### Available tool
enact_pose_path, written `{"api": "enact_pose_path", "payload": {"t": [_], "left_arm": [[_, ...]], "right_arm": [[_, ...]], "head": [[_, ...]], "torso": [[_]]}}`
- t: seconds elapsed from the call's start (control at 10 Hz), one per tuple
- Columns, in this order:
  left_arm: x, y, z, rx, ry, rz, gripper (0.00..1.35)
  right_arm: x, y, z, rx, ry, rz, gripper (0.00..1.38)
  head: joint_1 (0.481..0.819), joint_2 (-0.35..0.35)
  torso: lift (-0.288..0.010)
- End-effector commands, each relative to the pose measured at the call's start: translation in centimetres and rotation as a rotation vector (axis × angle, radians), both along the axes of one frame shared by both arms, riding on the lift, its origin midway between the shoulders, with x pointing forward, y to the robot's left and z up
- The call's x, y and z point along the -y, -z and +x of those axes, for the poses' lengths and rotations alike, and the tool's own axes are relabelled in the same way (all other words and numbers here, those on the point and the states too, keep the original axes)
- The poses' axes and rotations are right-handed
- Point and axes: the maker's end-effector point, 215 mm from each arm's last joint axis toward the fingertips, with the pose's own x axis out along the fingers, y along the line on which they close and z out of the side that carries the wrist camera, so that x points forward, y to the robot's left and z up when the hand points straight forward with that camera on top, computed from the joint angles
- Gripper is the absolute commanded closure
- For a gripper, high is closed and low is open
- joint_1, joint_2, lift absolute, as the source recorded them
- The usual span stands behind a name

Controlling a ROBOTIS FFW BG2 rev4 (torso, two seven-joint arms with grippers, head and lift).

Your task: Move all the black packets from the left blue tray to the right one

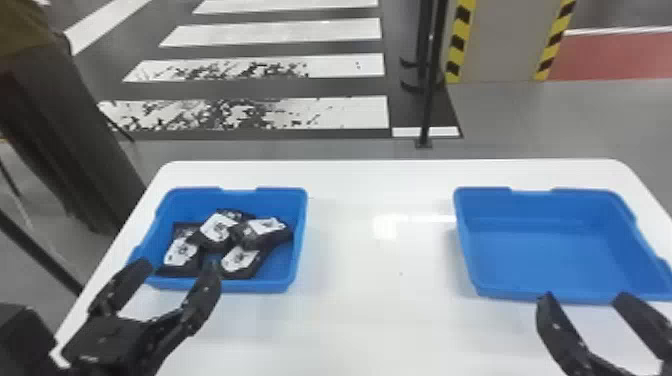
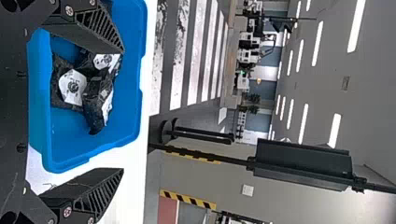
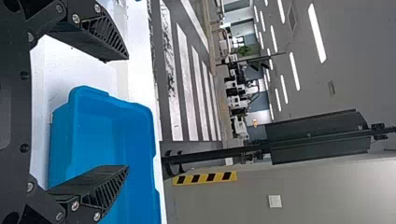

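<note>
Several black packets with white labels (image 1: 216, 228) lie heaped in the left blue tray (image 1: 298, 240); packets (image 2: 72, 87) also show inside the tray (image 2: 135, 84) in the left wrist view. My left gripper (image 1: 177, 267) is open at that tray's near edge, its fingertips by the nearest packets with nothing between them; in its wrist view the gripper (image 2: 123, 111) stands wide. The right blue tray (image 1: 545, 250), also the tray (image 3: 135, 135) in the right wrist view, holds no packets. My right gripper (image 1: 582, 296) is open at its near rim, the gripper (image 3: 127, 113) empty between its fingers.
Both trays stand on a white table (image 1: 380, 280), with a wide gap of tabletop between them. A thin black post (image 1: 429, 100) rises from the floor behind the table. A striped pillar (image 1: 505, 40) stands farther back.
</note>
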Motion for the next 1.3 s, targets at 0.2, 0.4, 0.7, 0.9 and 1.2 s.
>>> {"api": "enact_pose_path", "payload": {"t": [0.2, 0.4, 0.7, 0.9, 1.2], "left_arm": [[-0.2, 0.1, -0.1, -0.002, -0.005, 0.001, 0.13], [-0.2, 0.1, -0.1, -0.004, -0.005, 0.002, 0.13], [-1.3, 0.8, 0.8, -0.041, -0.021, 0.044, 0.13], [-2.3, 1.3, 2.6, -0.081, -0.033, 0.092, 0.14], [-2.4, 3.2, 5.5, -0.173, -0.012, 0.102, 0.14]], "right_arm": [[0.0, 0.0, 0.0, -0.001, 0.001, 0.003, 0.2], [0.0, 0.1, 0.0, -0.003, 0.001, 0.006, 0.2], [0.0, 0.2, -0.1, -0.005, 0.0, 0.012, 0.2], [0.0, 0.4, -0.1, -0.007, 0.0, 0.015, 0.2], [-0.1, 0.7, -0.2, -0.015, -0.001, 0.025, 0.2]], "head": [[0.695, 0.101], [0.695, 0.103], [0.695, 0.107], [0.695, 0.12], [0.695, 0.133]], "torso": [[-0.14], [-0.14], [-0.14], [-0.14], [-0.14]]}}
